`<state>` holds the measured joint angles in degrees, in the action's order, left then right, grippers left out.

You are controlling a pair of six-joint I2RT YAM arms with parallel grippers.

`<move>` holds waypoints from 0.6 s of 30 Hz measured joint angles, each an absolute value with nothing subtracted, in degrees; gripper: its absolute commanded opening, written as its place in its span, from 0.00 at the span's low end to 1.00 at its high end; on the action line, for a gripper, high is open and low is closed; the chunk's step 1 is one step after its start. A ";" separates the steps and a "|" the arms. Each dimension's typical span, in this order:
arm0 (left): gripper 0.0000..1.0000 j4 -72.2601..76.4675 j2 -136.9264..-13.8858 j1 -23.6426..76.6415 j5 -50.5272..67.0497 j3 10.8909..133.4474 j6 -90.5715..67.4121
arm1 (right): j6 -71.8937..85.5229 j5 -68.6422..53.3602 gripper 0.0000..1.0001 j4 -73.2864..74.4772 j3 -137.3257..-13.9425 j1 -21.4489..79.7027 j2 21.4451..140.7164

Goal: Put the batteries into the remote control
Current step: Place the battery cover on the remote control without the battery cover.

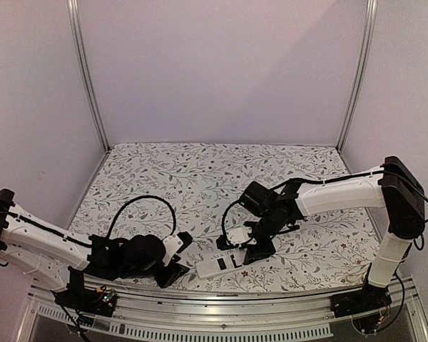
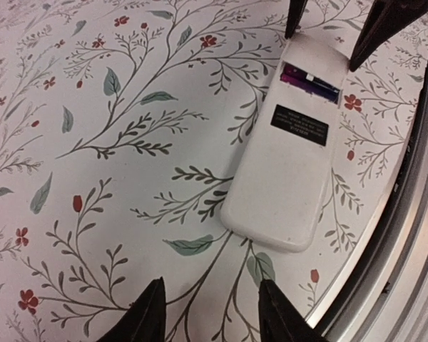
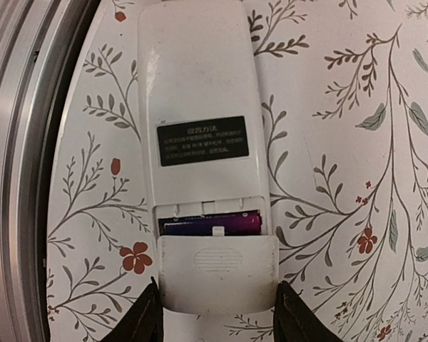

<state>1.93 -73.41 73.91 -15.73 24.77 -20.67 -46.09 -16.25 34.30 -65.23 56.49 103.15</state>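
The left gripper (image 2: 210,299) hangs low over the flowered cloth (image 2: 93,178) near the table's front edge, jaws apart and empty. Just ahead of it the remote control (image 2: 282,178) lies back up. The right gripper (image 3: 216,292) clamps its far end, at the cover (image 3: 217,274). A purple battery (image 3: 210,224) sits in the slot.

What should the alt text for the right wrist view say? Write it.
A white remote lies back up on floral cloth, a purple battery showing above its partly seated cover. The right gripper pinches that cover at the near end; a metal rail runs along the left.
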 measured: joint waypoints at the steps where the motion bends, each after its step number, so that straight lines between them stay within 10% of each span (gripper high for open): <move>1: 0.44 2.63 -73.41 73.93 -16.21 24.05 -20.82 | -46.35 -16.19 0.43 34.30 -65.23 56.53 103.15; 18: 0.44 11.20 -81.36 75.29 -16.86 22.65 -19.53 | -47.81 -15.73 0.43 34.26 -66.43 57.76 104.55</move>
